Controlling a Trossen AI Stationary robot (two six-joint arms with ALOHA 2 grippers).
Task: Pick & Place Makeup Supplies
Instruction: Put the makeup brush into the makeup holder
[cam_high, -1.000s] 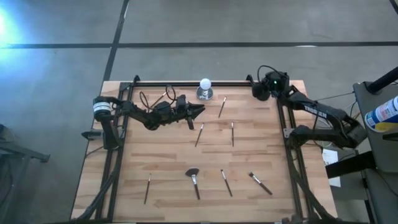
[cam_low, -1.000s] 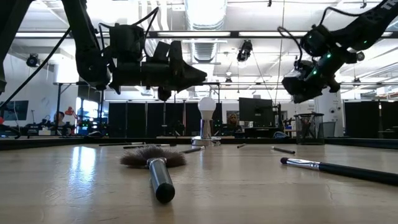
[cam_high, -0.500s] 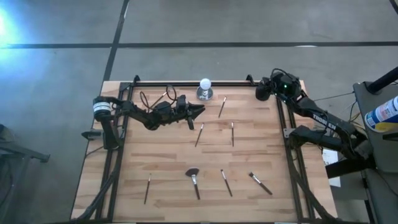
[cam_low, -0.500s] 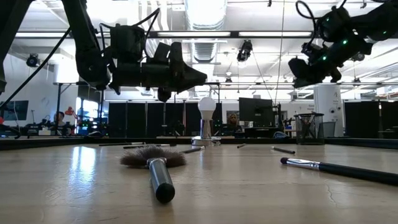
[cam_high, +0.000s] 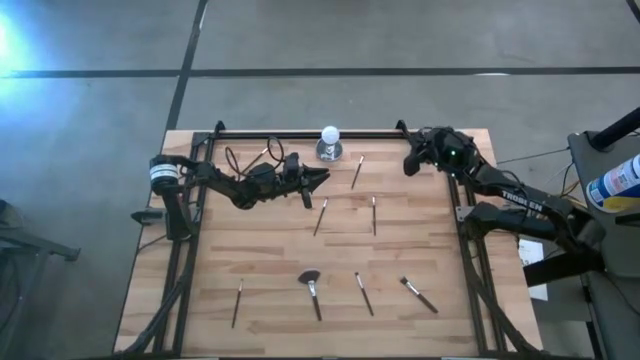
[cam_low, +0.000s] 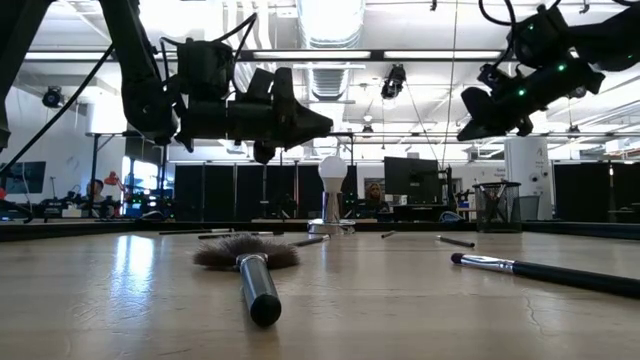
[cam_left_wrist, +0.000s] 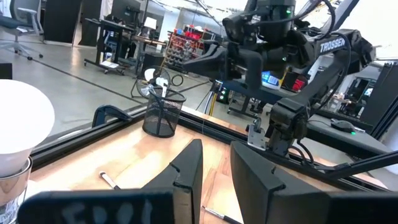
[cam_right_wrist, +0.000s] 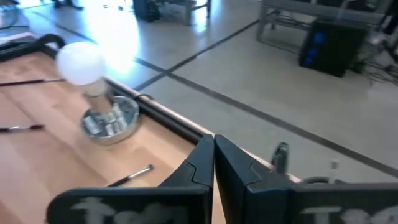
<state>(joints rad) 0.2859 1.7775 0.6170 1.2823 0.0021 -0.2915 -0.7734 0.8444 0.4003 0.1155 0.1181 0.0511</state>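
Several slim makeup brushes lie flat and scattered on the wooden table: one (cam_high: 357, 172) near the far edge, two (cam_high: 321, 216) (cam_high: 374, 214) mid-table, a fanned one (cam_high: 311, 289) and others (cam_high: 239, 302) (cam_high: 364, 294) (cam_high: 419, 295) toward the near edge. My left gripper (cam_high: 325, 176) hovers above the far-left middle, pointing right, fingers slightly open (cam_left_wrist: 216, 168), holding nothing. My right gripper (cam_high: 407, 163) hangs high over the far right corner, pointing left, shut (cam_right_wrist: 213, 146) and empty.
A white ball on a silver base (cam_high: 329, 142) stands at the far edge between the grippers. A black mesh cup (cam_left_wrist: 163, 115) stands by the far right corner, below my right arm. A dark frame rail (cam_high: 300, 133) borders the table. Bare wood (cam_high: 270, 250) lies around the brushes.
My right gripper has risen over the far right corner and swung round, so it points toward the table's left. My left arm and the brushes have kept still.
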